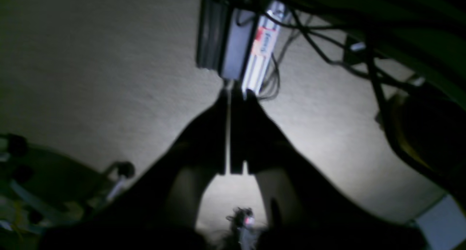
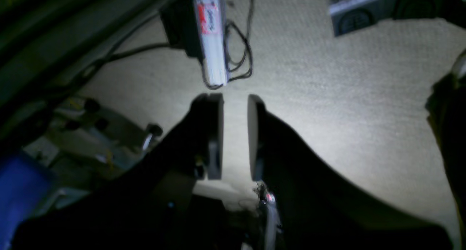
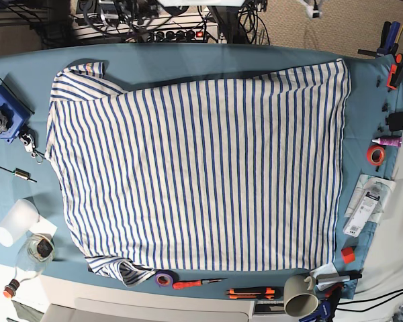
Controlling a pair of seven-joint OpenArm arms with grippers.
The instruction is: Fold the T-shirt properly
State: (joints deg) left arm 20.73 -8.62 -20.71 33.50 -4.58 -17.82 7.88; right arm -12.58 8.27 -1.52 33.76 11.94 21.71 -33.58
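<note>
Striped T-shirt (image 3: 198, 171) lies spread flat on teal table cloth (image 3: 188, 57), covering most of it. I see left gripper (image 1: 236, 129) closed, holding nothing; right gripper (image 2: 235, 137) parted, empty, both over beige carpet (image 2: 327, 89).

One T-shirt (image 3: 201, 168) lies on one teal table cloth (image 3: 188, 57). Around it are two tape rolls, one purple (image 3: 163, 278) at the near edge and one orange-red (image 3: 375, 155) at the right. There is one mug (image 3: 297, 295), one white cup (image 3: 13, 223) and one blue block (image 3: 5, 112) at the left.
</note>
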